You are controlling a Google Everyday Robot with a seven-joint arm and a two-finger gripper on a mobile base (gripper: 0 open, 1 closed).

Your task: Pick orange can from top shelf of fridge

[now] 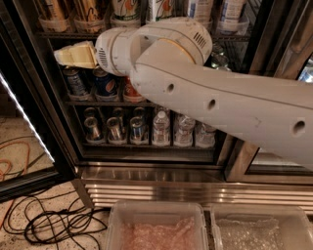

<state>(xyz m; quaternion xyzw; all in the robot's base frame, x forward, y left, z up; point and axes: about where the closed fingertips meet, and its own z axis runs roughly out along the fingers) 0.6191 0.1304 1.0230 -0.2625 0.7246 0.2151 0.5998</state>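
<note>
Two tall golden-orange cans with dark streaks stand at the left of the top shelf (68, 35), one (89, 9) right of the other (49, 9). Their tops are cut off by the frame edge. My gripper (73, 54), cream-coloured, is in front of the fridge's shelves, just under the top shelf's front edge and below the orange cans. It holds nothing that I can see. My white arm (210, 97) crosses from the right and hides much of the middle racks.
Tall white cans (124, 9) stand right of the orange cans. Short soda cans (105, 83) fill the rack below the gripper, cans and bottles (160, 129) the lowest. The open door's lit edge (24, 122) is left. Cables (54, 224) and two plastic bins (156, 227) lie on the floor.
</note>
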